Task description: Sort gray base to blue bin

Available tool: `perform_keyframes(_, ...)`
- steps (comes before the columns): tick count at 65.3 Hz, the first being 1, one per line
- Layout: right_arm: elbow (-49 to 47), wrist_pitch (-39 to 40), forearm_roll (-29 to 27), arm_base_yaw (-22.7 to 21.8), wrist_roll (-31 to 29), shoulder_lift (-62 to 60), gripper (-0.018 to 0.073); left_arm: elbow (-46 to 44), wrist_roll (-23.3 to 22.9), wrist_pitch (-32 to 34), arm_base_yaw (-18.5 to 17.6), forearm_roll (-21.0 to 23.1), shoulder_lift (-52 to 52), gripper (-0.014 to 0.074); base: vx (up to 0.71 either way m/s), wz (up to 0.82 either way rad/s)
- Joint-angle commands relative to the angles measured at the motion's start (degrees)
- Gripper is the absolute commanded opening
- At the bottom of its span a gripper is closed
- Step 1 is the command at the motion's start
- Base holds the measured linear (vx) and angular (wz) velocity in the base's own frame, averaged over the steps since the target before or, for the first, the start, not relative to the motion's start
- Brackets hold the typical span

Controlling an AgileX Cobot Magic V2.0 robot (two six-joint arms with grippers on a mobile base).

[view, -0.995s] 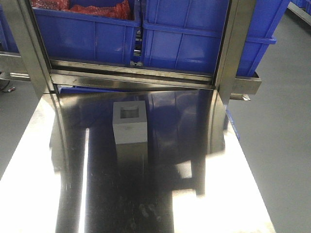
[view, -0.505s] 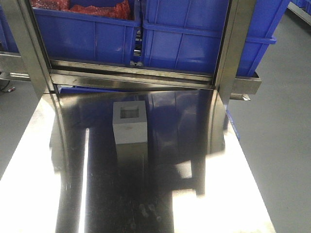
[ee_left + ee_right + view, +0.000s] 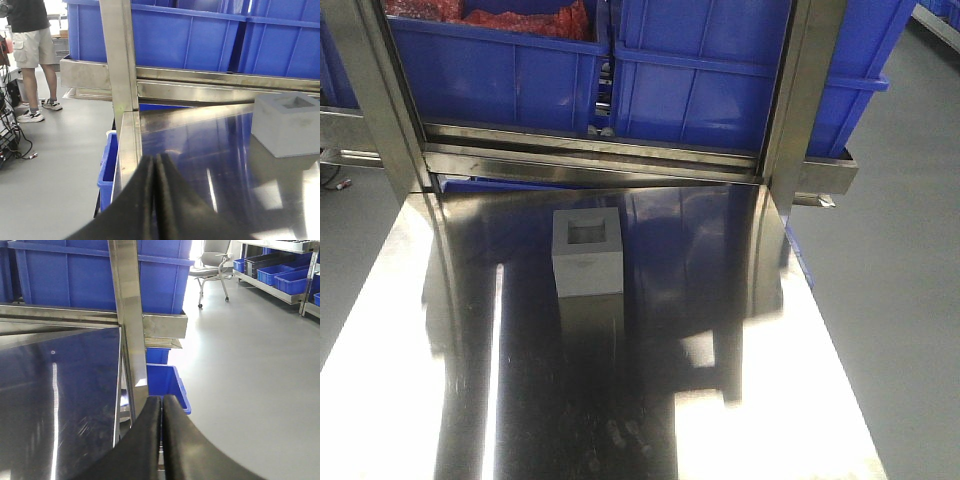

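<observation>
From the front, the gray base (image 3: 587,255) stands on my shiny steel desk (image 3: 740,330), near the far end and a bit to the left. Its face with the square dip points up. Nothing is touching it. Behind the desk is a steel shelf (image 3: 590,158) with big bins on it. The blue bin (image 3: 705,90) sits on the right side of that shelf. Another blue bin (image 3: 490,65) sits next to it on the left, with red stuff (image 3: 520,18) inside.

From my left wrist, my left gripper (image 3: 155,162) is pressed closed, its two black fingers flat together with nothing between them. It hangs over the left edge of the desk. The gray base is off to the right, well apart from it. A steel post (image 3: 120,55) stands ahead. A small blue bin (image 3: 107,160) sits on the floor beside the desk. A person in light shorts (image 3: 30,45) stands far off on the left.

From my right wrist, my right gripper (image 3: 161,405) is closed tight too, and holds nothing. It hangs past the right edge of the desk, near a steel post (image 3: 129,315). A blue floor bin (image 3: 169,382) sits below. A gray chair (image 3: 212,260) stands far back.
</observation>
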State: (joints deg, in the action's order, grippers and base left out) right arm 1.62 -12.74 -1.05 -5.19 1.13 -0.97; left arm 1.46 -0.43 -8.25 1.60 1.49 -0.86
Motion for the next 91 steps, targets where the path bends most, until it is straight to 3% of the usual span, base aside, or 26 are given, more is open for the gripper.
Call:
perform_keyframes(1,0.09,4.28,0.38,0.02,-0.44,-0.10,-0.0005,-1.15,-0.30,4.82,0.10,0.14,-0.63,-0.0007,0.00,0.00)
perform_keyframes(51,0.09,4.28,0.38,0.02,-0.44,-0.10,-0.0005,-1.31,-0.30,4.88,0.10,0.14,-0.63,-0.0007,0.00,0.00)
perform_keyframes(66,0.09,4.28,0.38,0.02,-0.44,-0.10,-0.0005,-8.75,-0.35,5.58,0.10,0.57,-0.36,-0.0007,0.00,0.00)
perform_keyframes(71,0.09,4.28,0.38,0.02,-0.44,-0.10,-0.0005,-13.46,-0.35,2.67,0.10,0.57,1.32,-0.0007,0.00,0.00)
perform_keyframes(85,0.09,4.28,0.38,0.02,-0.44,-0.10,-0.0005,-28.02,0.43,-13.76,0.10,0.11,14.55,-0.0007,0.00,0.00)
perform_keyframes(91,0.09,4.28,0.38,0.02,-0.44,-0.10,-0.0005,-31.16,0.43,-15.98,0.10,0.16,20.23,-0.0007,0.00,0.00)
